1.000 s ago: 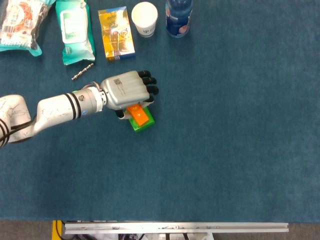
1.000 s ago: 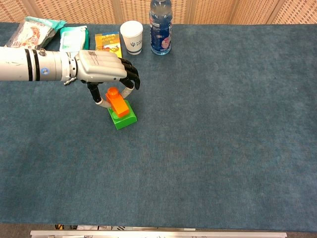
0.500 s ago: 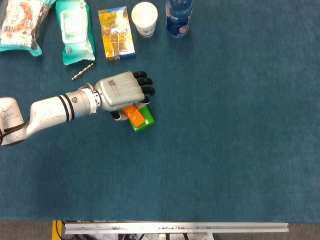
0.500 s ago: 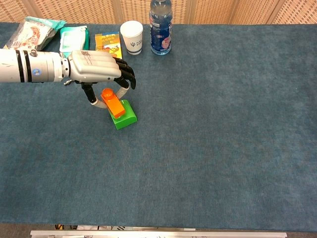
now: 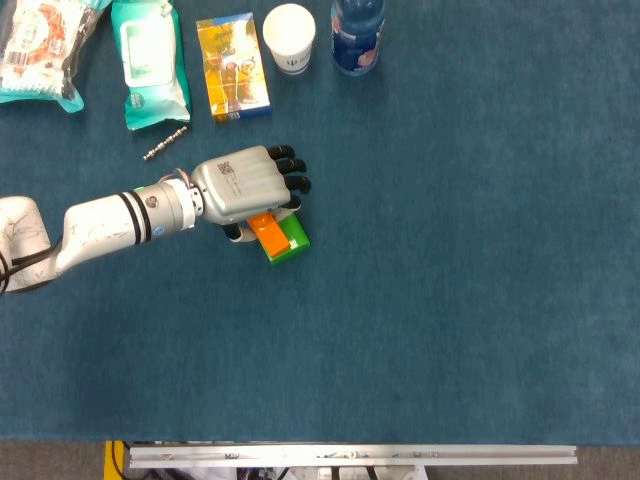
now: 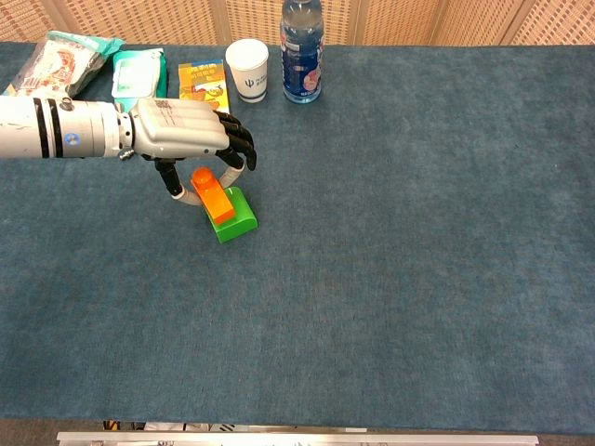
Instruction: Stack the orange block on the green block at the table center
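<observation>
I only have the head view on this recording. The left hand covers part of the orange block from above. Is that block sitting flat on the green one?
Observer: No. In the chest view the orange block is tilted, its near end down on the green block and its far end raised toward the left hand.
Operator: Is the hand gripping it?
Observer: The chest view shows the thumb and a finger reaching down on either side of the block's raised end. Whether they press on it I cannot tell.
Operator: Is the green block lifted at all?
Observer: No, from the chest view it lies flat on the table.
</observation>
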Tool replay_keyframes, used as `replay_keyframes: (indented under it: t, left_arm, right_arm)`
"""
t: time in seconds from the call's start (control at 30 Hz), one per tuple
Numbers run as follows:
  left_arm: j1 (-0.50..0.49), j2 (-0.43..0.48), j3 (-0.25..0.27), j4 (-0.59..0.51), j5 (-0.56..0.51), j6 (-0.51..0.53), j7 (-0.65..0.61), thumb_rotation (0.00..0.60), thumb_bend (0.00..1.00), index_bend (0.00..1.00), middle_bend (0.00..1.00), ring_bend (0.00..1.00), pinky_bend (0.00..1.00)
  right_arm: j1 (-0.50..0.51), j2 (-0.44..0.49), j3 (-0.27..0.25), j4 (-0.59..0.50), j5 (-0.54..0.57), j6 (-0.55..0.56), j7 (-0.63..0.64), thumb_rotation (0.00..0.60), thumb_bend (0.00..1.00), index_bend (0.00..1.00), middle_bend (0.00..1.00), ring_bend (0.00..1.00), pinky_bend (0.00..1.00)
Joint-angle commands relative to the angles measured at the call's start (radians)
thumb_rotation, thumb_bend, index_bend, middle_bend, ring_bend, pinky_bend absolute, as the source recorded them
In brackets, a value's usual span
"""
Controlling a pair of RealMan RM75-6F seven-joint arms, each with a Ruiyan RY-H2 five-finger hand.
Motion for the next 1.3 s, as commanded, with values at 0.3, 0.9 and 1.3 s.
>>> replay_keyframes:
  t: [0.3,0.9,1.3]
  left_arm:
    - [0.009,-0.015,0.0,0.015,0.001,0.013,0.0,0.6,0.23,0.52,0.24,0.14,0.13]
    - [0.035,-0.047,-0.006,0.04,-0.018,0.017,0.016,0.6,0.23,0.52,0.24,0.14,0.13]
    - [0.052,-0.062,-0.005,0.06,-0.026,0.024,0.007,0.6,0.23,0.52,0.24,0.14,0.13]
  right_arm:
    - [-0.003,0.002,-0.001,0.002,0.0,0.001,0.003,0.6,0.11,0.0,0.2,0.12,0.23]
    - [-0.007,0.002,0.0,0.003,0.0,0.004,0.005,0.6,0.11,0.0,0.2,0.12,0.23]
    - [-0.009,0.001,0.0,0.003,0.002,0.006,0.005,0.6,0.11,0.0,0.2,0.12,0.23]
